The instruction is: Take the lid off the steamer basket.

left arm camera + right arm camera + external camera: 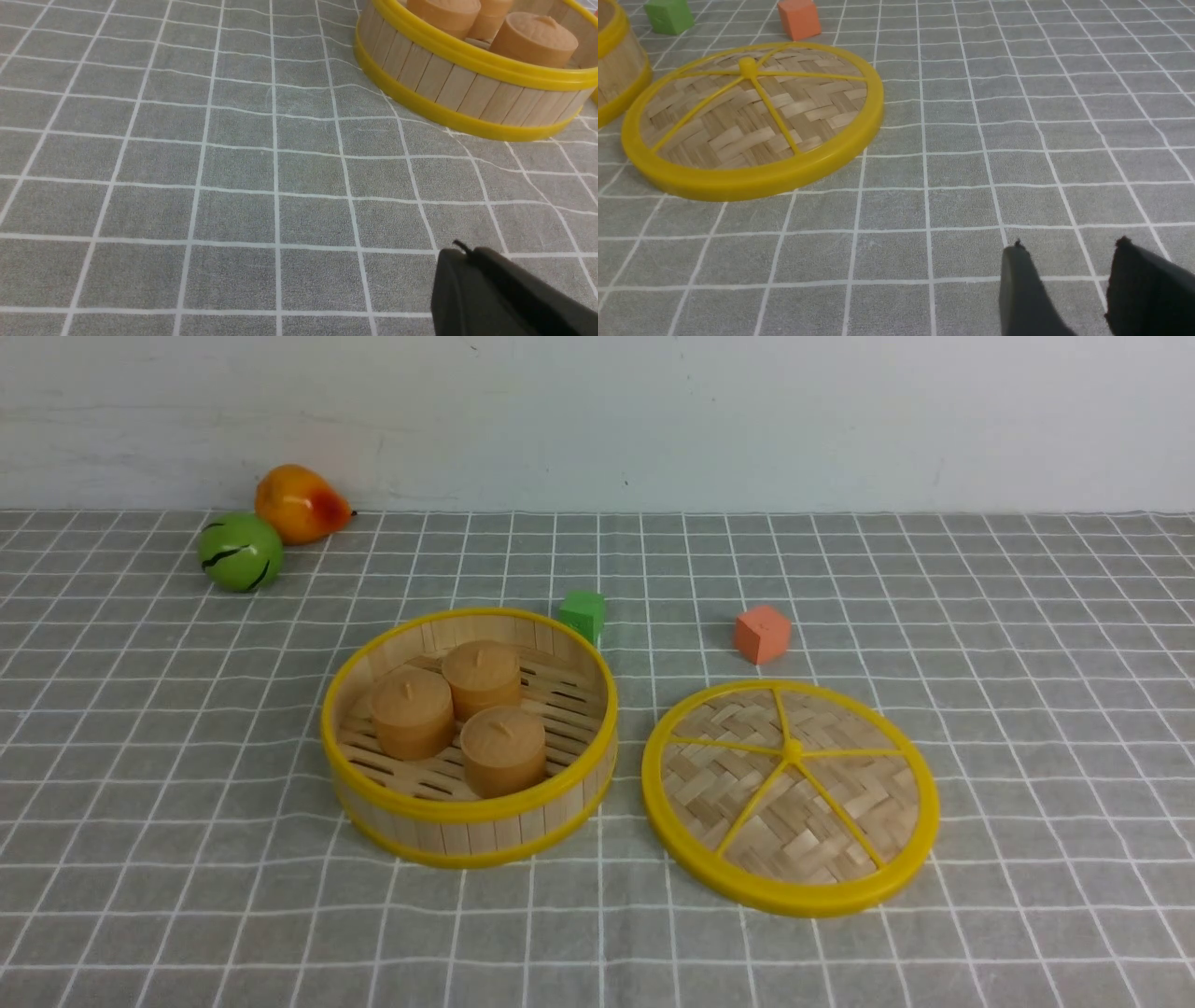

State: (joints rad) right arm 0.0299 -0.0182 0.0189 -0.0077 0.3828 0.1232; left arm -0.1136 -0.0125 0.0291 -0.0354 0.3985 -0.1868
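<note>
Lid (794,803) — woven bamboo w/ yellow rim & spokes; L claw (460,249) pressed together, R claw (1069,242) spread.

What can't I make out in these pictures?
- Underside of the lid: it lies face down on the cloth in the front view.
- Lower front of the green block: hidden by the basket's rim in the front view.
- Far part of the basket: cut off by the picture's edge in the left wrist view.
- Both arms: outside the front view.
</note>
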